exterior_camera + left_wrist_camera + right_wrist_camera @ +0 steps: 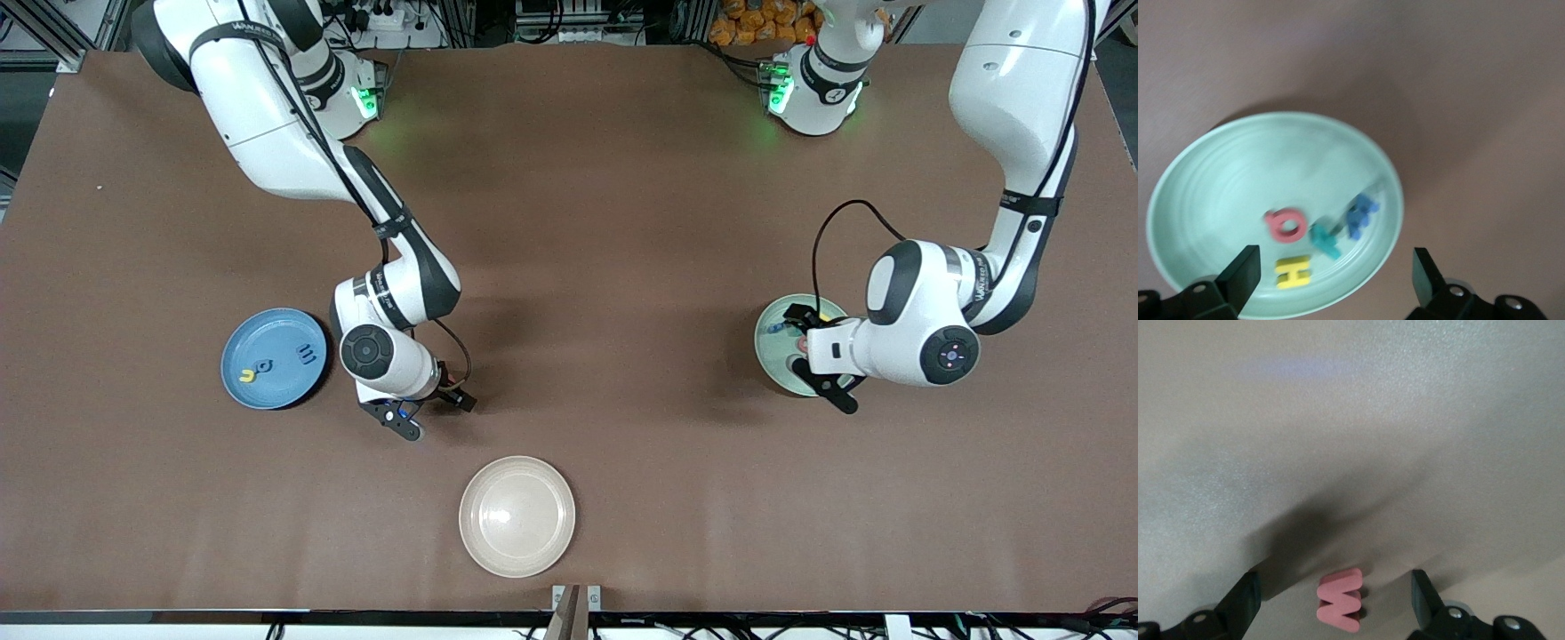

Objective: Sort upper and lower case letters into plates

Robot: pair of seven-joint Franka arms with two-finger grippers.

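Jaws of the right gripper (1331,603) stand wide, straddling a pink w (1339,600) on the tabletop (622,267), at 3 o'clock of the blue plate (267,396) holding three letters. Left gripper (1335,277) hangs released over the mint plate (1211,180), which holds four letters.

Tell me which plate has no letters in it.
The cream-beige plate, nearest the front camera, holds nothing. The light blue plate holds letters, and so does the mint green plate under the left hand.
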